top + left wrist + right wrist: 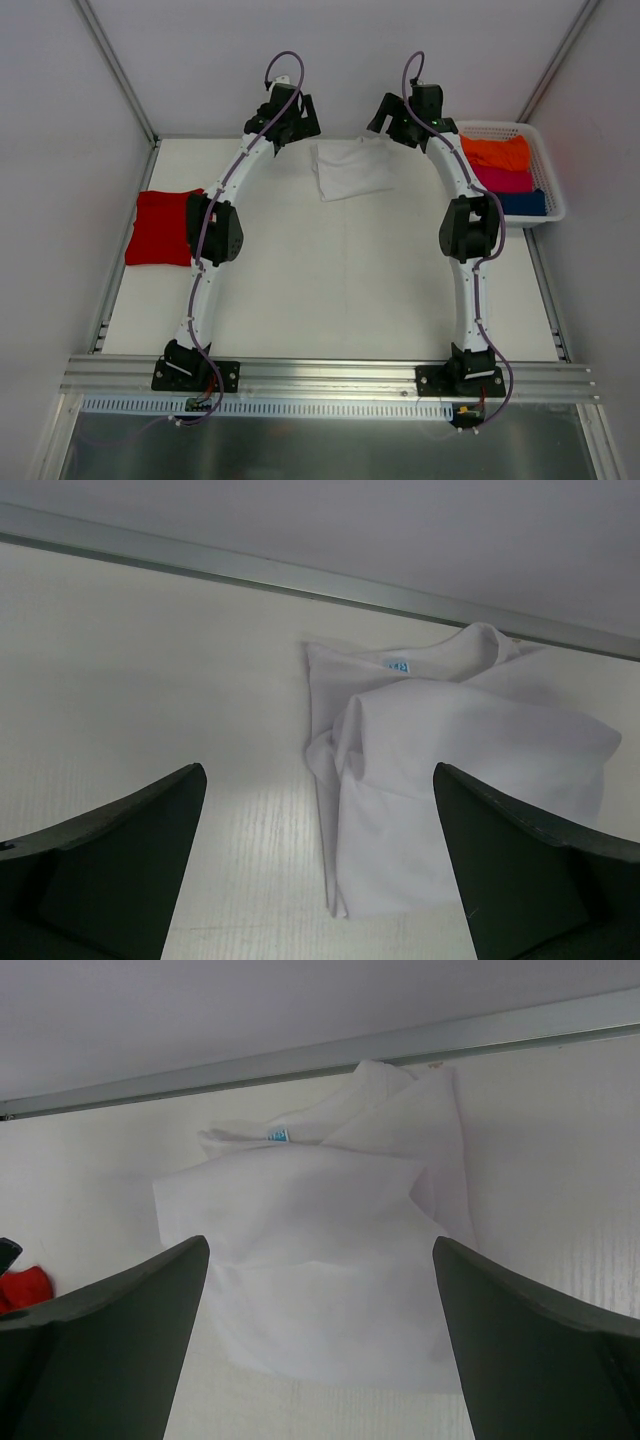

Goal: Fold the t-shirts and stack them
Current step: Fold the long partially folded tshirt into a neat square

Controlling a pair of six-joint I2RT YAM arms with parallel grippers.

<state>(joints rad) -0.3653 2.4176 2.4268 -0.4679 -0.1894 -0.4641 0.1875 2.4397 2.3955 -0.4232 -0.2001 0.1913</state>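
1. Your left gripper [296, 128] has its jaws spread wide, with nothing between them. In its wrist view the two fingers [120, 870] sit in the lower corners, the left over bare table [330, 290] and the right over the white cloth's edge, and touch no cloth.
2. Your right gripper [392, 122] is just as wide and grips nothing. In its wrist view the cloth fills the gap between the fingers, but you cannot tell from that view whether they brush it.
3. The white t-shirt [350, 168] lies loosely bunched at the upper centre of the top view, between the two grippers and nearer the right one. A small blue label [398, 665] shows at its collar.
4. The red t-shirt [160, 228] lies folded flat at the left of the frame, against the table's left edge. Its right side is tucked under the left arm's elbow, and it is well apart from the white one.
5. For edges, the metal rail [200, 560] along the back runs just behind the white shirt. The white basket [545, 150] sits at the upper right beside the right arm, holding orange, pink and blue cloth.
6. For room to move, you have the broad table surface between the arms, from the white shirt down to the bases.
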